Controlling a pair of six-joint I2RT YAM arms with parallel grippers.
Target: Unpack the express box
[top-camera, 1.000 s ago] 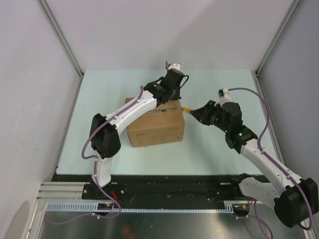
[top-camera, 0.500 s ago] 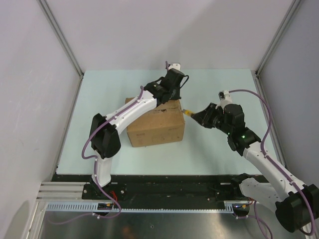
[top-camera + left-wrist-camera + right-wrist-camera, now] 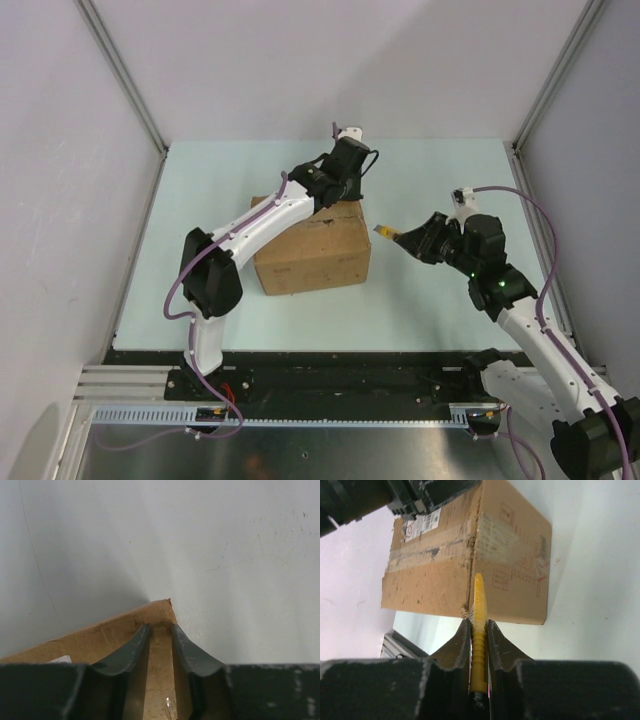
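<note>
A brown corrugated cardboard express box is seen standing on the pale green worktop, left of its middle. Its top flaps are closed flat, and a strip of clear tape is seen along the seam, so nothing of the contents can be made out. A white label with a red mark is stuck on the top near one end. The long axis of the box is laid across the worktop from left to right, turned slightly, with one short end faced toward the right arm. The left gripper is set down over the far right top corner of the box; in the left wrist view its dark fingers are held a narrow gap apart with cardboard seen between them, and whether that corner is pinched cannot be told. The right gripper is clenched on a narrow yellow ridged plastic tool, which is pointed tip first at the box's right end. From above, the tip is seen just beside the box, with a slim gap between them.
</note>
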